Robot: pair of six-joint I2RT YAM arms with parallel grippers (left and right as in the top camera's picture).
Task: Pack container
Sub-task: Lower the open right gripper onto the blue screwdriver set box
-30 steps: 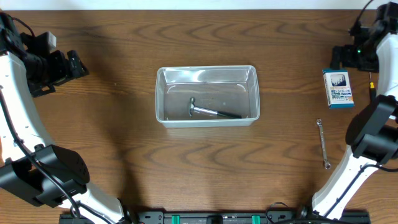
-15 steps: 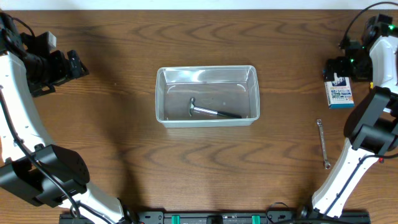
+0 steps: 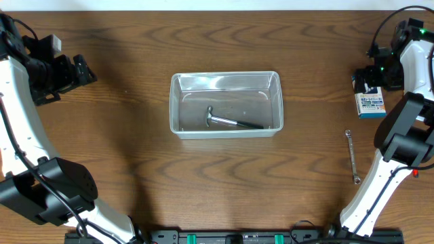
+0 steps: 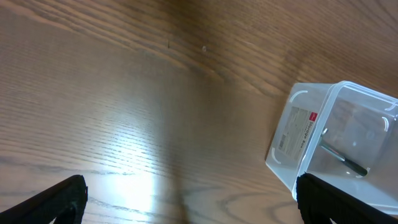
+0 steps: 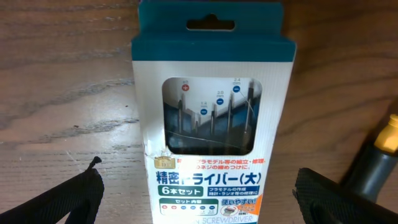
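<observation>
Screwdriver box (image 5: 211, 124) right below my right hand (image 5: 199, 199), fingers (image 5: 50, 199) spread wide either side of it, yellow-handled driver (image 5: 385, 143) just beside, wrench (image 3: 352, 156) nearer me, container (image 3: 175, 102) mid-surface holding a hammer (image 3: 224, 120).

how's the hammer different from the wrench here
The hammer lies inside the clear container. The wrench lies on the bare table, well off to the right. In the overhead view the hammer runs roughly left to right and the wrench nearly top to bottom. The hammer has a black grip, while the wrench looks all metal and thinner. Both lie flat and show silvery metal.
</observation>
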